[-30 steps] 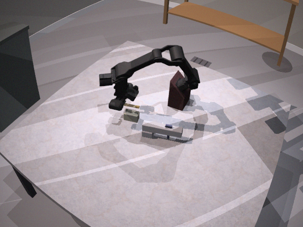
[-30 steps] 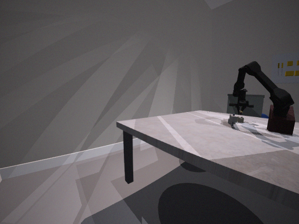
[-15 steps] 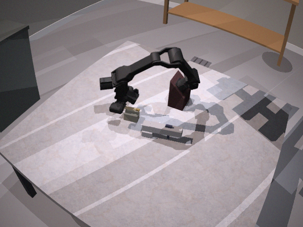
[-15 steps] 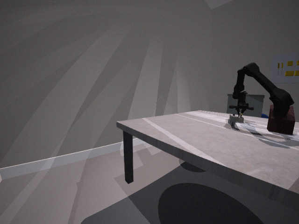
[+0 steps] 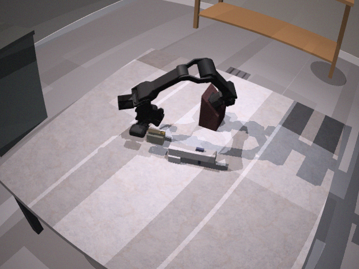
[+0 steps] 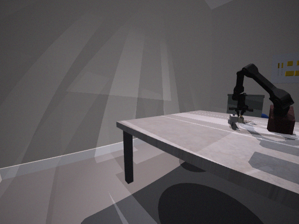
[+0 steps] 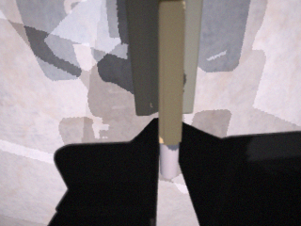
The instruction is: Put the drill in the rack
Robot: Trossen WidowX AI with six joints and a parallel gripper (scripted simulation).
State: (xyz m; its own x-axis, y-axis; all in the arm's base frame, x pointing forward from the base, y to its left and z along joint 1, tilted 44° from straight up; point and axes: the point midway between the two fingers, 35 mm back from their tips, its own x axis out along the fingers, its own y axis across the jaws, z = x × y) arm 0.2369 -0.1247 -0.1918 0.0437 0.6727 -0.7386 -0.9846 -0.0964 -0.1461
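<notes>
Drill (image 7: 170,71) is what my fingers are clamped on: a slim tan rod with a pale grey end, pinched between my two dark pads in the wrist view and running straight up toward 12 o'clock. Behind it, just past its far half, sits the olive rack (image 7: 141,61), so the rod lies over that block from my angle; whether it touches I cannot tell.

From the top view my gripper (image 5: 145,123) points down at the table (image 5: 87,185), and the rack (image 5: 155,136) is right beside it at about 4 o'clock, with a small golden bit of the drill (image 5: 161,132) showing along its upper edge. Farther out at 4 o'clock from the rack lies the long grey holder block (image 5: 188,154), and a small dark blue key (image 5: 199,149) sits on its top face. The two blocks are near each other but apart.

At 1 o'clock from the holder stands my dark red pedestal (image 5: 210,115), from which my black arm (image 5: 174,78) arches over. A wooden shelf (image 5: 269,28) stands off the table at the far right, and a dark cabinet (image 5: 17,87) is at 9 o'clock
</notes>
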